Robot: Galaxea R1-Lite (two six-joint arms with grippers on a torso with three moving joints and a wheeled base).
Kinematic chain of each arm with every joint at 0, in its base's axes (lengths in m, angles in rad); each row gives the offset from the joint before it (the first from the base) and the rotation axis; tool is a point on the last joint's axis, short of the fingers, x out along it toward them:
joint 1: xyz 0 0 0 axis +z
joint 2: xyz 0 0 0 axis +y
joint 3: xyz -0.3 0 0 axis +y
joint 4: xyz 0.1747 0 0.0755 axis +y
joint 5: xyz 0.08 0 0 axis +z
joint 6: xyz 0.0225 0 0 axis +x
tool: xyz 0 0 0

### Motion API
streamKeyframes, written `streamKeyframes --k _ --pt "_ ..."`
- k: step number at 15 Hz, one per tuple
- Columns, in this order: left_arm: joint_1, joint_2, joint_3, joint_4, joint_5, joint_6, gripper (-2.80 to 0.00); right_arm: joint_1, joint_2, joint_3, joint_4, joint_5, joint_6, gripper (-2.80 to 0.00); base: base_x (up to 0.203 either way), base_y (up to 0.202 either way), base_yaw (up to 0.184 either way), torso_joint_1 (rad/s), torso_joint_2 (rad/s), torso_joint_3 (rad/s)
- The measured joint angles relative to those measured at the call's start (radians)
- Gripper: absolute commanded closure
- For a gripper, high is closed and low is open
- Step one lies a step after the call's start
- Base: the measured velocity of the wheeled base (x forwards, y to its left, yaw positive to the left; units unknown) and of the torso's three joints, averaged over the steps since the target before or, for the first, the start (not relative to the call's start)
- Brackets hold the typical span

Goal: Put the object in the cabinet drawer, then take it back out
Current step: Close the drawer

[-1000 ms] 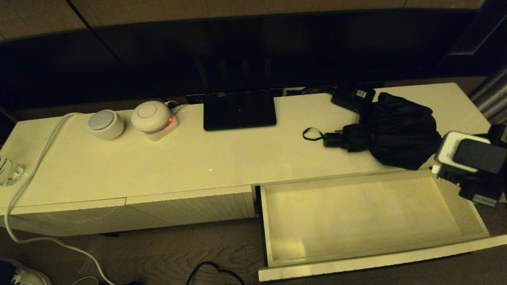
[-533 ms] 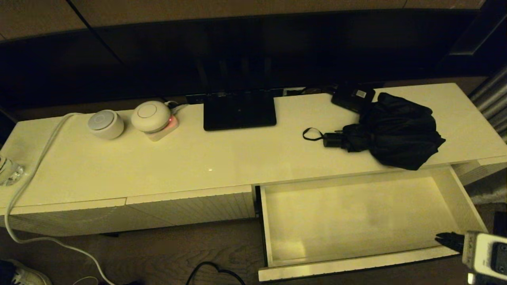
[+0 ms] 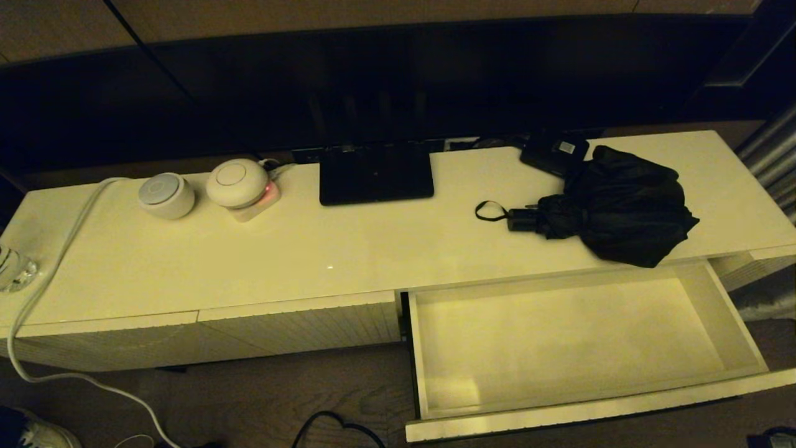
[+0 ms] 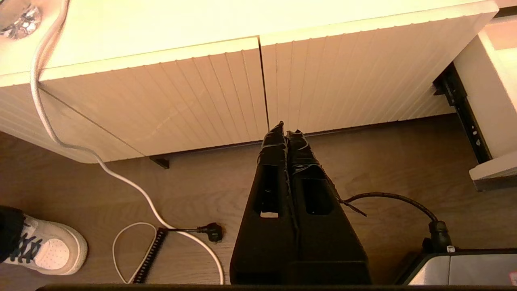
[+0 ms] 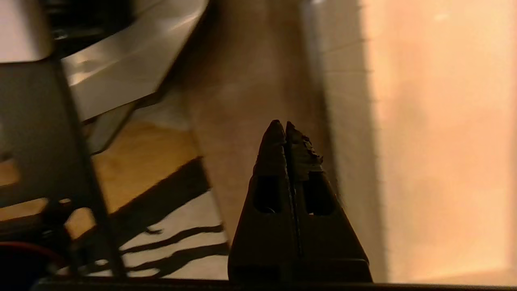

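Note:
The black folding umbrella [image 3: 612, 208] lies on the cabinet top at the right, its handle and strap loop [image 3: 491, 211] pointing left. Just in front of it the cabinet drawer [image 3: 591, 410] stands pulled out, with nothing on its pale floor. My right gripper [image 5: 282, 123] is shut on nothing, low down beside a cream ribbed panel [image 5: 347, 121] and over the floor, and it is out of the head view. My left gripper [image 4: 286, 131] is also shut and empty, hanging low in front of the closed ribbed fronts [image 4: 202, 93].
On the top stand a flat black base [image 3: 376, 174], a small black box with a white label [image 3: 555, 152], two round white devices [image 3: 166, 195] [image 3: 237, 182] and a glass [image 3: 12, 267]. A white cable [image 3: 56, 267] runs down to the floor, near a shoe [image 4: 44, 246].
My right arm has drawn back from beside the umbrella, down past the drawer's right end and out of the head view, and its gripper has shut. The umbrella has not moved.

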State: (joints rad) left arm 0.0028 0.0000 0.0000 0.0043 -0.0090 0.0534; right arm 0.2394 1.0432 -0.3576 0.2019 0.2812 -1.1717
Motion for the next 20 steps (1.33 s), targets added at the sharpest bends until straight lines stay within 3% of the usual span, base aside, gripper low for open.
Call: streamKeyframes --k 6,9,14,17,20 --pt "0.0 0.0 0.0 0.0 0.0 0.0 0.0 0.001 0.075 0.043 -0.006 0.016 -0.007 0.0 0.0 0.0 0.0 0.0 0.0 0.0" --pt "0.0 0.0 0.0 0.0 0.0 0.0 0.0 0.0 0.118 0.078 -0.012 0.013 -0.051 0.0 0.0 0.0 0.0 0.0 0.0 0.0" --pt "0.0 0.0 0.0 0.0 0.0 0.0 0.0 -0.009 0.221 0.096 -0.146 -0.002 -0.063 0.0 0.0 0.0 0.0 0.0 0.0 0.0" --pt "0.0 0.0 0.0 0.0 0.0 0.0 0.0 -0.017 0.312 0.092 -0.237 -0.075 -0.07 0.0 0.0 0.0 0.0 0.0 0.0 0.0" --pt "0.0 0.0 0.0 0.0 0.0 0.0 0.0 -0.043 0.366 0.046 -0.246 -0.128 -0.07 0.0 0.0 0.0 0.0 0.0 0.0 0.0"
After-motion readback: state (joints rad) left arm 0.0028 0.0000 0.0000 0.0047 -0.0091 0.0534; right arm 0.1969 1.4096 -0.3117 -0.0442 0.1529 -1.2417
